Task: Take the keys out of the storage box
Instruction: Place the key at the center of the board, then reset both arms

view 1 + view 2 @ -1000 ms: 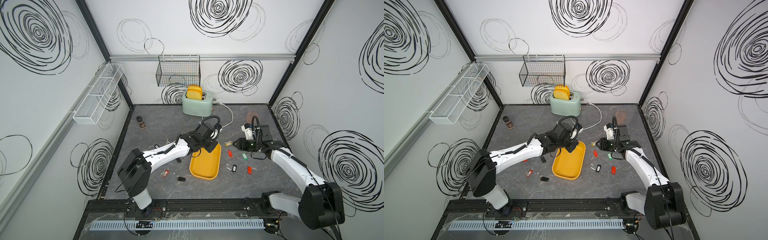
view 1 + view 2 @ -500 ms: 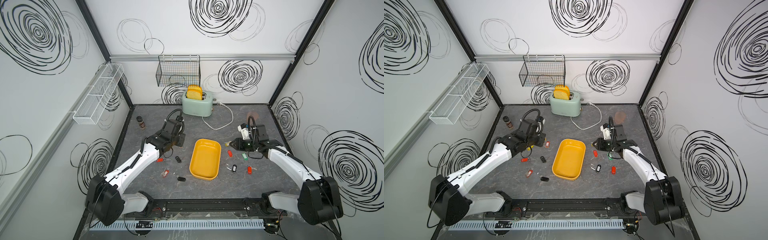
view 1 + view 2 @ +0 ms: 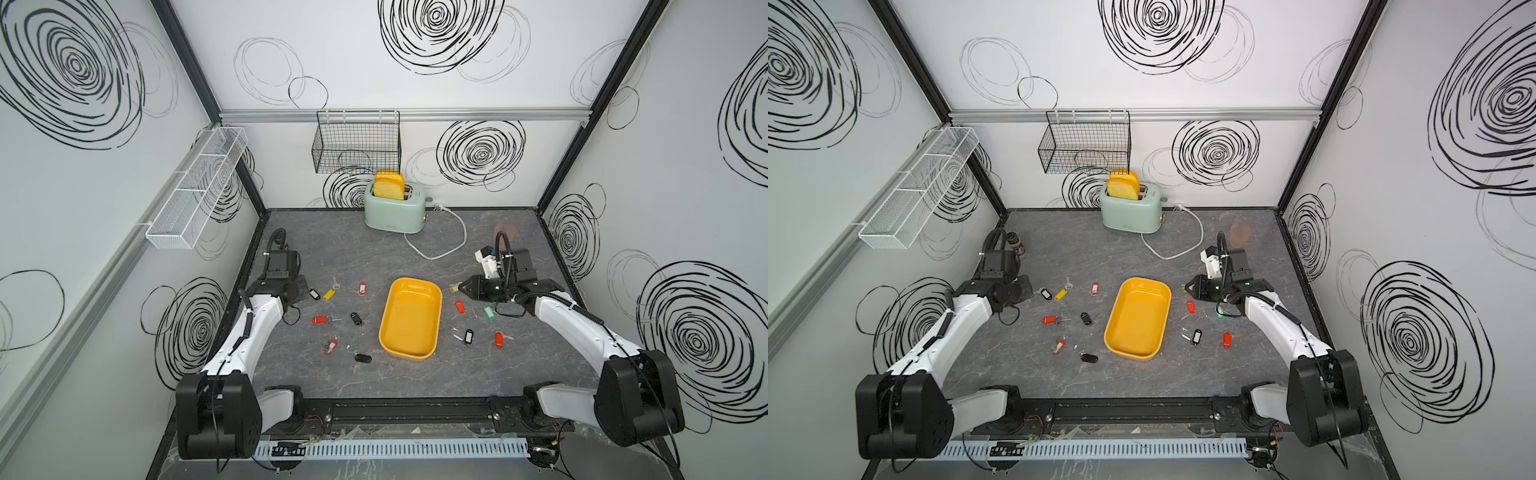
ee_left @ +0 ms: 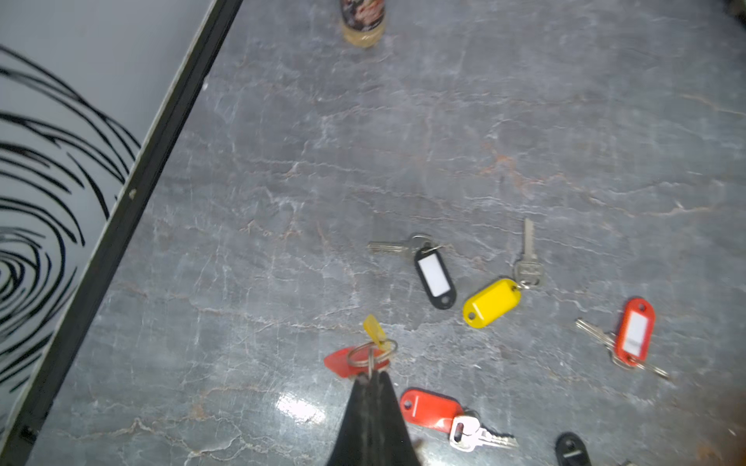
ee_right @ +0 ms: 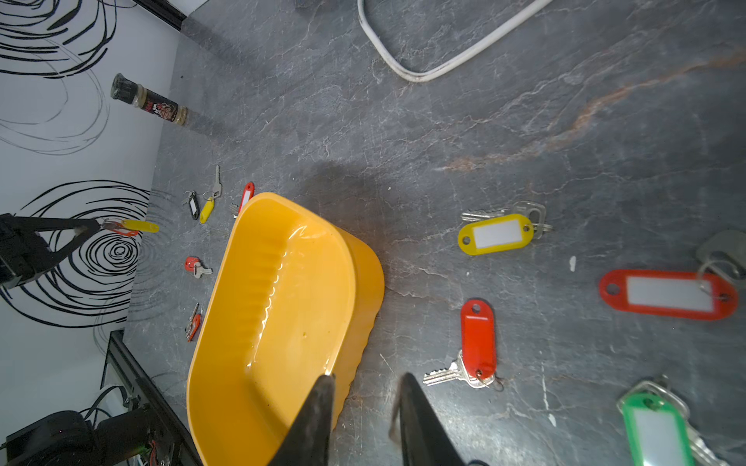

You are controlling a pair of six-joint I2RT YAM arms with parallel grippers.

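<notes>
Before you, a grey marbled surface (image 3: 374,257) carries the yellow storage box (image 3: 411,320), scattered keys (image 3: 319,320), a mint toaster (image 3: 395,212), its white cord (image 5: 420,77) and a spice bottle (image 5: 155,103).

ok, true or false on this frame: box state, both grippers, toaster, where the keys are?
1. The storage box is empty. True.
2. The left gripper is shut on a key ring with a yellow tag. True.
3. The right gripper holds the green-tagged key. False: its jaws stand apart with nothing between them, and that key lies on the table.
4. The toaster has empty slots. False: toast stands up out of it.
5. Keys lie on the table on both sides of the box, such as a red-tagged key on the left arm's side and a black-tagged key on the right arm's side. True.
</notes>
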